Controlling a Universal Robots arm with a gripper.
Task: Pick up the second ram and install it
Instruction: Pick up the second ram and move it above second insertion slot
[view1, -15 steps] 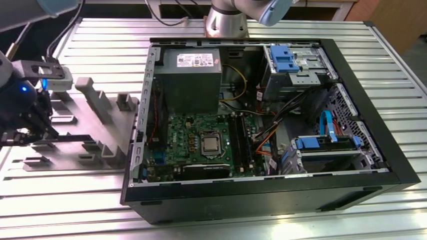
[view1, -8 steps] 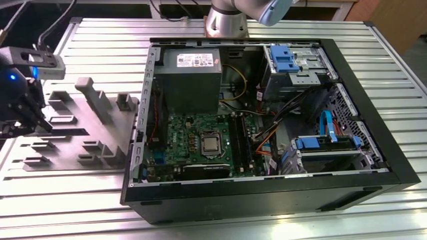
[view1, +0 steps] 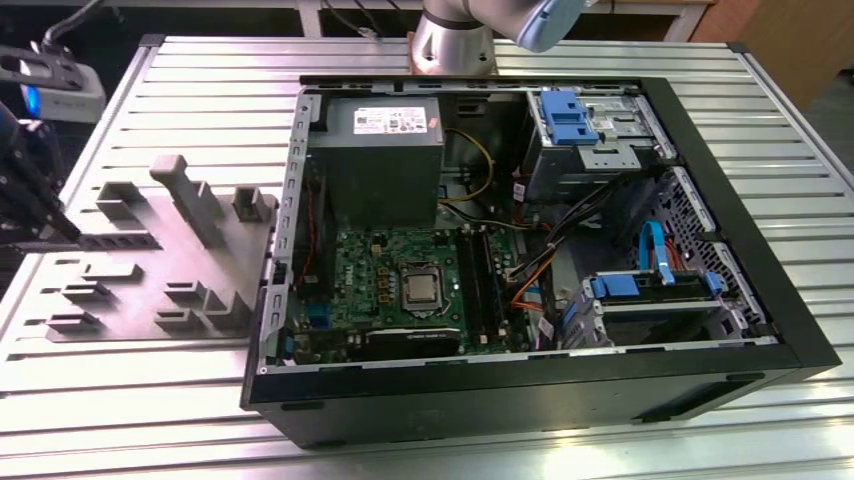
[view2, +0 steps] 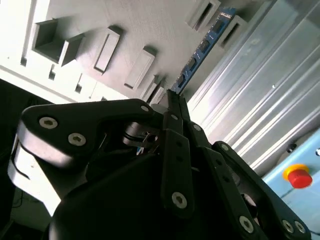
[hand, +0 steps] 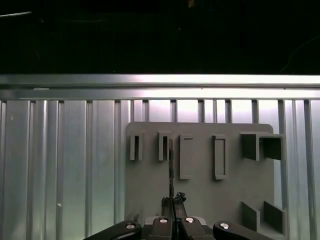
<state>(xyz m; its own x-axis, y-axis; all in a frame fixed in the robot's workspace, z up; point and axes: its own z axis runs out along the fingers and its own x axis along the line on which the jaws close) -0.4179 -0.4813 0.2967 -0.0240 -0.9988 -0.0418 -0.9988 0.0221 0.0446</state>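
The second ram (view2: 202, 50) is a thin blue-green strip with black chips, held in my gripper above the grey holder plate (view2: 135, 30). In the second wrist view my gripper (view2: 172, 100) is shut on the strip's near end, its two black fingers pressed together. The first wrist view shows the ram (hand: 171, 167) edge-on as a dark line running from my gripper (hand: 173, 201) to a slot block. In the exterior view my gripper (view1: 60, 240) hangs over the holder plate (view1: 147, 290) at the exterior view's left. The ram is lifted off the plate.
The open computer case (view1: 534, 390) lies in the middle of the ribbed metal table (view1: 200, 90), with the green motherboard (view1: 387, 270), grey power-supply box (view1: 380, 160) and blue drive brackets (view1: 641, 285) inside. The arm's base (view1: 454, 40) stands behind the case. A red button (view2: 300, 177) sits beside the table.
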